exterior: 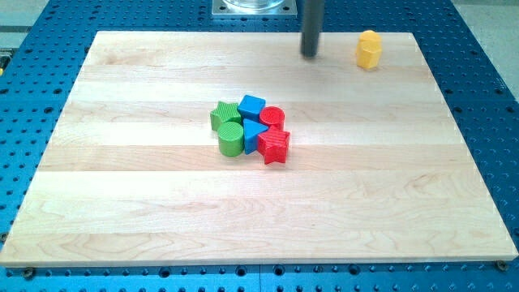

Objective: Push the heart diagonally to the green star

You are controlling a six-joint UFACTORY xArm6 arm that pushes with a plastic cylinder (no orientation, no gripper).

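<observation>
My tip [310,55] rests on the board near the view's top, right of centre. A yellow block [369,49] stands alone to the right of the tip, a short gap away; its shape is not clear. A tight cluster sits at the board's middle. It holds a green star [225,114] at the upper left, a green cylinder [231,139] below it, a blue cube [252,106], a blue triangle [255,134], a red rounded block [272,118] and a red star [275,146]. The tip is well above and to the right of the cluster.
The wooden board [122,203] lies on a blue perforated table [32,97]. A metal mount [251,6] sits at the view's top edge, just left of the rod.
</observation>
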